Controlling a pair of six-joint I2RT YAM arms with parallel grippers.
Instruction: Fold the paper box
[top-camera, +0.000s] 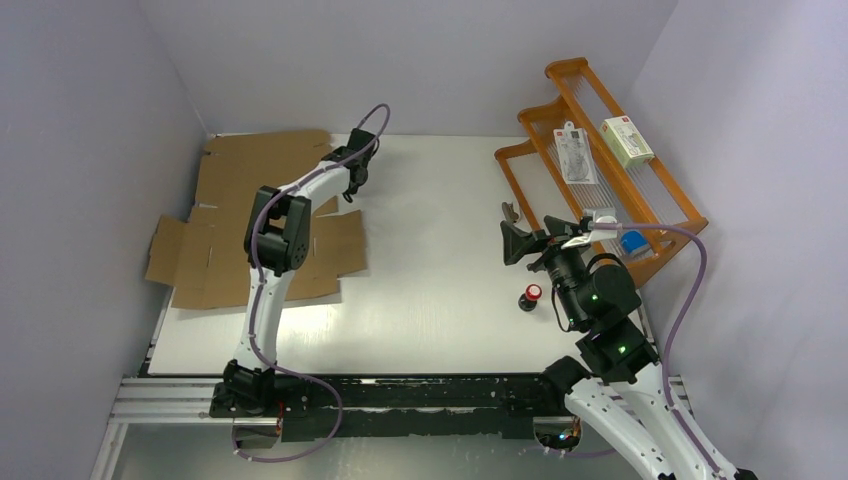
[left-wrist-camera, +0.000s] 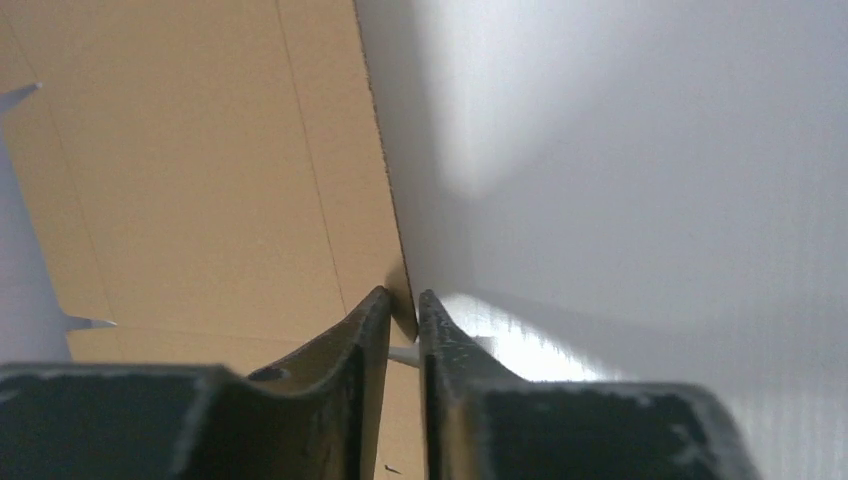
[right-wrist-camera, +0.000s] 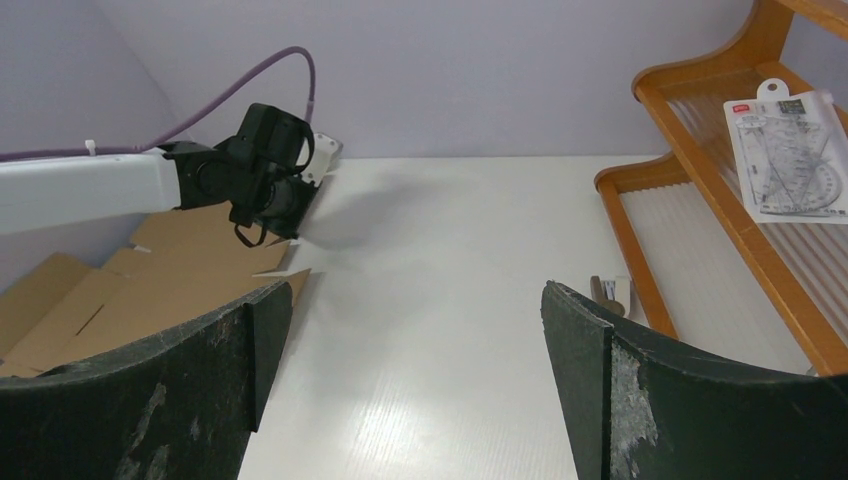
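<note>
Now, table (top-camera: 450, 250): white, faintly grained.
Paper box (top-camera: 250, 175): unfolded brown sheet, spread over the table's far-left part.
Left hand (left-wrist-camera: 403, 305): fingers nearly together, pinching the sheet's right edge.
Right hand (top-camera: 515, 242): spread wide, empty, above the table's right side.

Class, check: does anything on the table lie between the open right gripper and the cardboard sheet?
Nothing visible does. Only table separates the right gripper from the paper box; the red-capped item sits nearer the arms, off that line.
</note>
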